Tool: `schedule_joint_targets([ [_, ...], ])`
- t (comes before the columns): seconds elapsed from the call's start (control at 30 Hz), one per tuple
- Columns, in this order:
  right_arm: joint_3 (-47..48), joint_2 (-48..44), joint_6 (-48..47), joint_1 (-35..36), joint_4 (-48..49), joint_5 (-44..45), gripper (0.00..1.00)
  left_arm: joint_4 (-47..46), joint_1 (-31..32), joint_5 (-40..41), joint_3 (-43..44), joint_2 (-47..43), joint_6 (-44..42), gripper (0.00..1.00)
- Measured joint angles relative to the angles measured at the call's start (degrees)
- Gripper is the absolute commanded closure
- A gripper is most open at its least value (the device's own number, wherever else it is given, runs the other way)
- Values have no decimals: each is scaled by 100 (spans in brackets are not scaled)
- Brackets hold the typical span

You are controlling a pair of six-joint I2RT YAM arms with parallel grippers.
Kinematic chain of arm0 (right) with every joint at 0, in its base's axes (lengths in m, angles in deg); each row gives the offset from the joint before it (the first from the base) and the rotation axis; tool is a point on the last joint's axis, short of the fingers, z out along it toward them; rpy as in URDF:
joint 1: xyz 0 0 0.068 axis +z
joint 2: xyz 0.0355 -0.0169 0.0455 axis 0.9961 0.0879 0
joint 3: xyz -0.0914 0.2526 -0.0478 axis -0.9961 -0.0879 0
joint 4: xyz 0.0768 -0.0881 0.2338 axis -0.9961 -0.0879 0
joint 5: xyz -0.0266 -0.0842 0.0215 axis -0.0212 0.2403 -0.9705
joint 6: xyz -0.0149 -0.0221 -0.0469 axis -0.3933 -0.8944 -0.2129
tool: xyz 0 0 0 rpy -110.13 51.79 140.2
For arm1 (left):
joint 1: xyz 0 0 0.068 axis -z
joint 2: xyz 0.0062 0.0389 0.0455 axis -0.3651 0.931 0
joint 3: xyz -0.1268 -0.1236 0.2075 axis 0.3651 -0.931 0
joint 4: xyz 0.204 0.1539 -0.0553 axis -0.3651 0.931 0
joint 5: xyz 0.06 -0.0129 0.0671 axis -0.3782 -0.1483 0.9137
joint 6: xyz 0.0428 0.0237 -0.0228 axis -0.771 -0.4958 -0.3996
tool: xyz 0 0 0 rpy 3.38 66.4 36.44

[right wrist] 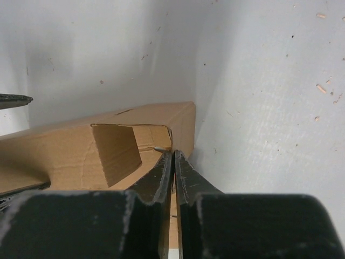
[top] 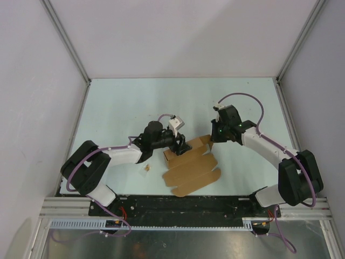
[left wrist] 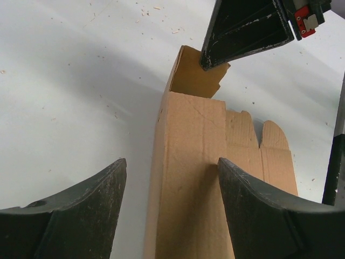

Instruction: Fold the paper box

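Observation:
The paper box is plain brown cardboard, partly folded, lying on the table between both arms. Its far edge is raised as a narrow wall, and flat flaps spread toward the arm bases. My left gripper stands open over the raised part. One finger is over the cardboard and the other is over the bare table. My right gripper is shut on a thin upright wall at the box's end, with a strip of cardboard between its jaws. That gripper also shows in the left wrist view.
A tiny brown scrap lies on the pale green table left of the box. White walls enclose the table at left, back and right. A black rail runs along the near edge by the arm bases.

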Motion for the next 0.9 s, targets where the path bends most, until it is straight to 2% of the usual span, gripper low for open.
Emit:
schedule_joint_targets([
  [0.9, 363, 245, 391, 507, -310, 457, 99, -2, 85, -7, -24, -7, 2, 28],
])
